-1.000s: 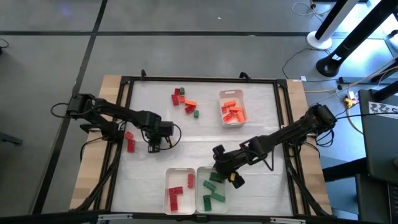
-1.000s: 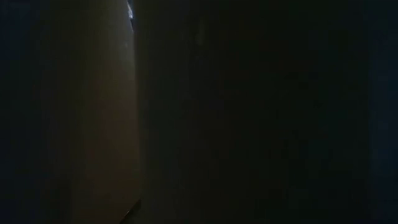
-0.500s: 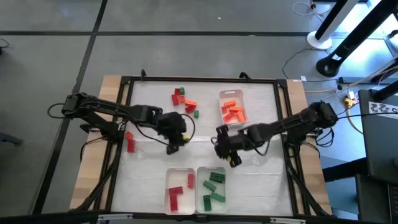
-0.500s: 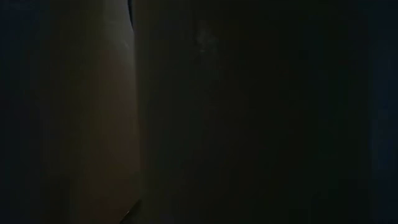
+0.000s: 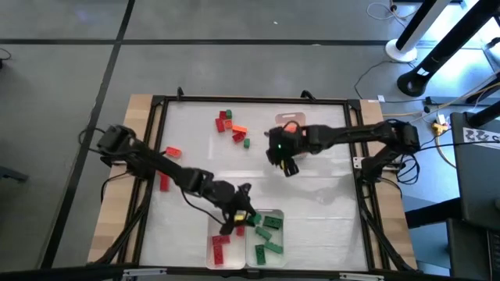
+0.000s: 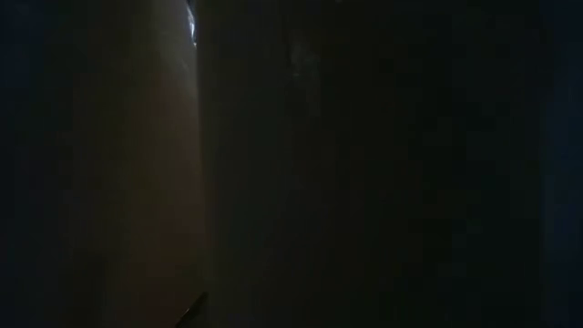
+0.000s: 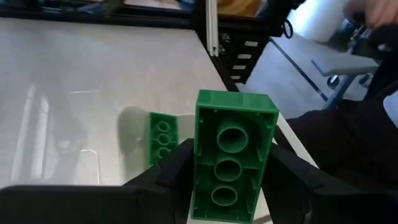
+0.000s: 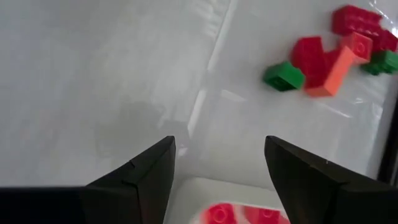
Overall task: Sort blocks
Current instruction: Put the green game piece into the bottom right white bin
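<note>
My left gripper (image 5: 239, 216) is shut on a green brick (image 7: 233, 155) above the near trays, where the red tray (image 5: 212, 221) meets the green tray (image 5: 275, 248). Another green brick (image 7: 163, 138) lies below it. My right gripper (image 5: 284, 158) is open and empty beside the orange tray (image 5: 303, 119), whose rim (image 8: 186, 186) shows between its fingers. A loose pile of red, orange and green bricks (image 5: 231, 126) lies on the table at the far middle; it also shows in the right wrist view (image 8: 323, 59). My left gripper pinches the green brick by its two long sides (image 7: 198, 168) between its two fingers (image 7: 174, 174). The fingers lie along the brick, which sticks out past their tips. Its hollow underside faces the wrist camera. The brick is lifted clear above the trays.
Two red bricks (image 5: 165, 181) (image 5: 173, 151) lie near the table's left edge. The trays hold sorted bricks: red (image 5: 220, 246), green (image 5: 268, 234), orange (image 5: 293, 140). A dark frame (image 5: 156, 105) borders the mat. The low view is dark.
My left gripper has gone from the table's left middle toward the right and near edge, to above the near trays. My right gripper has gone from over the green tray toward the far edge, to beside the orange tray.
</note>
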Controlling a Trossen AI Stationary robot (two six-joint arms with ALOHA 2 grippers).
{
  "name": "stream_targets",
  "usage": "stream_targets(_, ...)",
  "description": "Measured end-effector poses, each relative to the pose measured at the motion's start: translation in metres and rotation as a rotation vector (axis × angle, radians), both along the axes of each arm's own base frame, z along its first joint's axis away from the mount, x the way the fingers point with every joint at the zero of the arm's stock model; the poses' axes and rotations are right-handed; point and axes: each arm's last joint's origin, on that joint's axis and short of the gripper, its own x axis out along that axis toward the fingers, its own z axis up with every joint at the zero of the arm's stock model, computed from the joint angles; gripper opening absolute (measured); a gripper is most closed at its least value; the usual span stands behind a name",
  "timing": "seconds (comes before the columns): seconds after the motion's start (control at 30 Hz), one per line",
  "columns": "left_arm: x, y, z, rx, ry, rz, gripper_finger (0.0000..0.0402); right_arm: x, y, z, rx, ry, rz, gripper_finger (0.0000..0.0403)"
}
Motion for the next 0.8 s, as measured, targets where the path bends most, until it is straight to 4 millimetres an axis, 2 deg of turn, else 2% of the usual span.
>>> stream_targets(0.2,0.009,-0.010,-0.029,0.014,0.038,-0.011,0.0158,-0.004,-0.035,0.000,0.070,-0.016,-0.050,0.0248)
stream_targets(0.4,0.010,-0.013,-0.039,0.029,0.061,0.000,0.0190,-0.002,-0.061,0.005,0.112,-0.129,-0.066,0.0248)
stream_targets(0.63,0.008,-0.012,-0.039,0.044,0.087,0.012,0.0232,0.016,-0.079,-0.001,0.188,-0.287,-0.021,0.0248)
stream_targets(0.8,-0.010,0.003,-0.021,0.005,0.253,0.076,0.0234,0.030,-0.082,-0.021,0.215,-0.294,0.004,0.0248)
